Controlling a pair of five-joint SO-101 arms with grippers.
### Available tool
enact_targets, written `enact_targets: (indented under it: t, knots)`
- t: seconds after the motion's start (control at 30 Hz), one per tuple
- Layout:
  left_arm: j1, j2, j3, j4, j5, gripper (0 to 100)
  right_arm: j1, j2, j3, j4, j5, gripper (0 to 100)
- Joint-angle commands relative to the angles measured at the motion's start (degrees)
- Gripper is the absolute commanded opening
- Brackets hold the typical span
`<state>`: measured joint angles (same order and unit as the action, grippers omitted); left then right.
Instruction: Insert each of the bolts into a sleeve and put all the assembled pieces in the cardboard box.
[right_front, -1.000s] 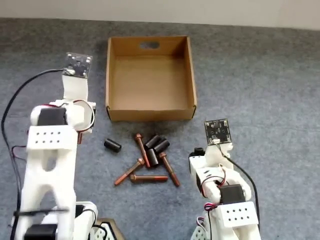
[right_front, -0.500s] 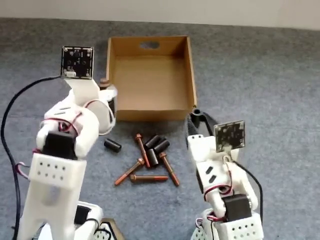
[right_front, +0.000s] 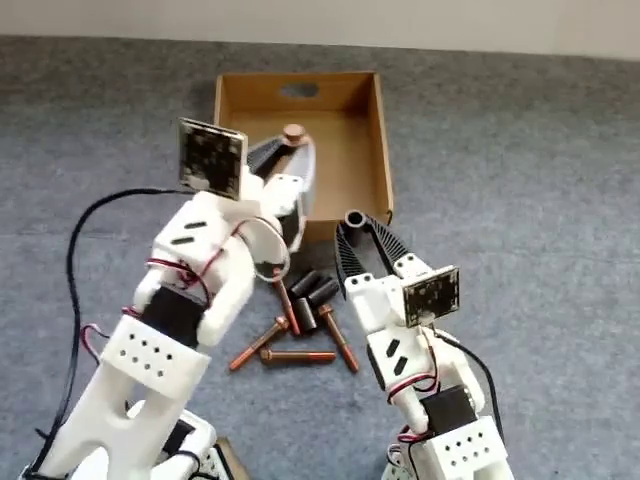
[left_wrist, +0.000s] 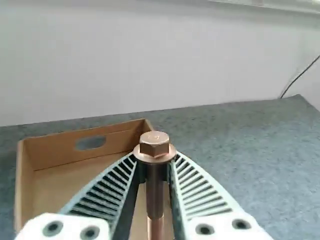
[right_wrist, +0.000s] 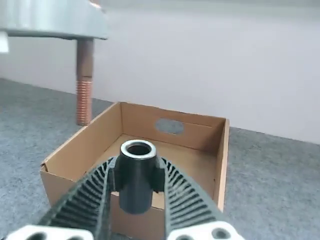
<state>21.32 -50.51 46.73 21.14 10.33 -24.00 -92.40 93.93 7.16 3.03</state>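
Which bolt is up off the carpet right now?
The bolt clamped head-up in the left gripper's jaws, raised beside the cardboard box. The other bolts all lie flat on the carpet.

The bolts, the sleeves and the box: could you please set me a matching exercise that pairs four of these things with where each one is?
Things
1. upright bolt
2. raised sleeve
3. cardboard box
4. loose bolts

Places
A. lying on the grey carpet, in front of the box
B. clamped in the right hand
C. beyond the loose bolts, handle slot in its far wall
D. clamped in the left hand

Pairs: 1-D, 2-B, 3-C, 4-A.
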Motion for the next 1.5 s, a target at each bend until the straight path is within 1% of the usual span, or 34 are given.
enact_targets:
  t: [0.0, 0.17, 0.23, 0.37, 0.43, 0.53, 0.6, 1.1, 1.27, 1.47]
  knots:
    - [4.18, -1.98, -0.22, -2.73, 0.26, 1, -0.48, -1.1, 1.36, -3.03, -0.18, 0.6]
    - [7.34, -1.98, -0.57, -3.08, 0.26, 1, 1.89, -1.1, 4.35, -6.02, -0.18, 0.6]
    - [8.66, -1.45, -0.04, -5.1, 0.26, 1, 2.42, -1.1, 4.62, -6.81, -0.18, 0.6]
    - [9.19, -1.45, 1.71, -10.64, 0.7, 1, 2.42, -1.1, 4.62, -6.73, -0.26, 0.6]
    - [8.75, -1.45, 2.33, -11.96, 4.04, 1, 2.42, -1.1, 4.7, -6.55, -0.26, 0.6]
    - [8.75, -1.45, 2.33, -11.87, 9.58, 1, 2.42, -1.1, 4.7, -6.55, -0.26, 0.6]
    - [8.75, -1.45, 2.33, -11.87, 10.99, 1, 2.42, -1.1, 4.7, -6.46, -0.26, 0.6]
    - [8.84, -1.36, 4.88, -12.22, 10.81, 1, 2.51, -1.1, 5.58, -6.73, -0.26, 0.6]
    - [8.92, -1.27, 5.14, -16.7, 10.81, 1, 2.51, -1.1, 5.58, -6.73, -0.26, 0.6]
    - [9.19, -1.27, 5.05, -17.05, 10.81, 1, 2.51, -1.1, 5.58, -6.64, -0.26, 0.6]
